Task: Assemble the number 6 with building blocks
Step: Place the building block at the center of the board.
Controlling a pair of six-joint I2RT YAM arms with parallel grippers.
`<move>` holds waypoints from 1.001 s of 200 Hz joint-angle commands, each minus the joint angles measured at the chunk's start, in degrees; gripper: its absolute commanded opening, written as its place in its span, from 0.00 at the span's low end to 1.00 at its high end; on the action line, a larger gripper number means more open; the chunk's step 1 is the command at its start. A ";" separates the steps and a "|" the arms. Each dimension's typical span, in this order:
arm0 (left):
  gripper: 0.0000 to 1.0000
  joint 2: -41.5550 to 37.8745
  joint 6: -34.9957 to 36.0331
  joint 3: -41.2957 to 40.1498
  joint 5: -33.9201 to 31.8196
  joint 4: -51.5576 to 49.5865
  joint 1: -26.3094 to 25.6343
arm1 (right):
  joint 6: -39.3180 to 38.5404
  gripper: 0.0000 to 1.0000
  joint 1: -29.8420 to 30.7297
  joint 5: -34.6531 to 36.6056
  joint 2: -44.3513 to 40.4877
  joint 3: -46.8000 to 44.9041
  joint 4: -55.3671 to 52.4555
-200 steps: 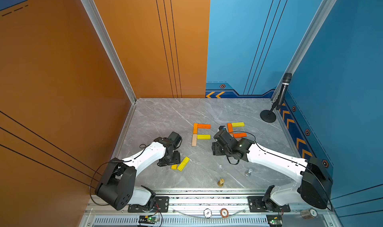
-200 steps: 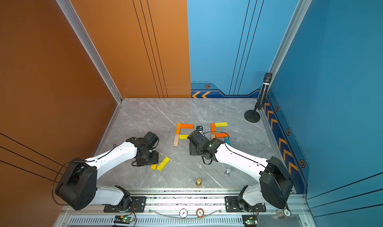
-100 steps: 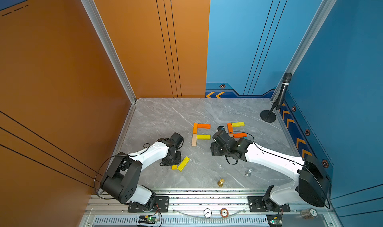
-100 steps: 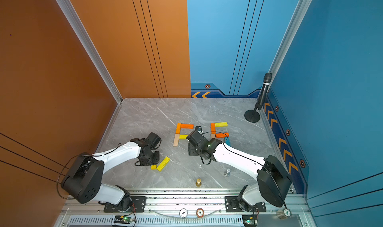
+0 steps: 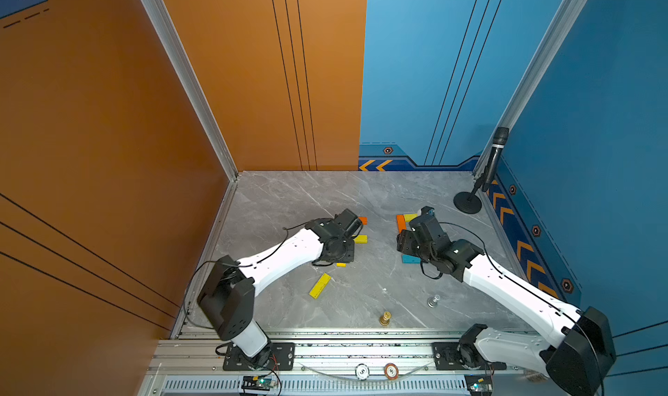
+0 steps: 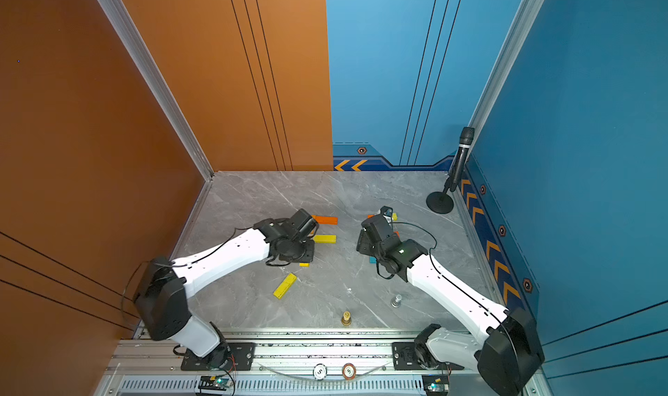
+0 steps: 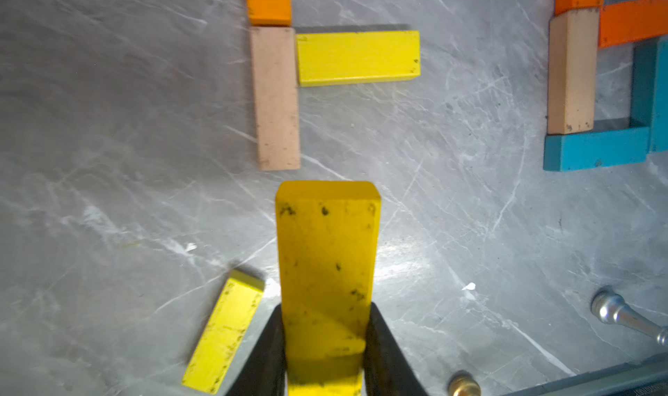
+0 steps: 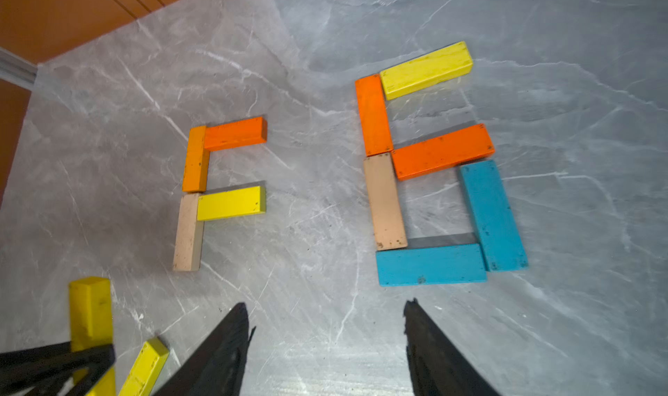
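Clamping a yellow block [image 7: 325,238], the left pincer [image 7: 325,309] grips tight; the right pincer [image 8: 325,303] stands apart, touching nothing.

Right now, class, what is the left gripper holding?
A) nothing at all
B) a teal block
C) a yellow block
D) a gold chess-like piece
C: in the left wrist view the left gripper is shut on a yellow block, which sticks out lengthwise from between its black jaws above the table.
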 commanded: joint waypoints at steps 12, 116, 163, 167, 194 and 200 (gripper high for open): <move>0.30 10.58 -1.39 6.80 -0.32 -2.30 -3.59 | 1.56 0.68 -2.12 1.75 -3.27 -2.82 -1.54; 0.43 22.30 -2.12 13.38 6.29 0.13 -3.29 | 0.98 0.68 -2.38 -0.14 -2.07 -2.53 -4.24; 0.68 9.97 -0.78 10.57 13.15 1.04 1.28 | -0.76 0.69 -1.30 0.02 -1.66 3.87 -9.71; 0.70 8.23 -0.52 10.00 13.68 1.16 2.05 | -0.72 0.69 -1.00 0.31 -1.59 4.33 -9.94; 0.76 -0.99 2.34 6.03 17.73 1.10 9.88 | 0.66 0.69 2.44 0.86 2.19 7.33 -10.38; 0.78 -2.89 3.34 5.01 18.54 1.07 11.99 | 1.06 0.69 3.58 0.81 3.95 8.07 -10.18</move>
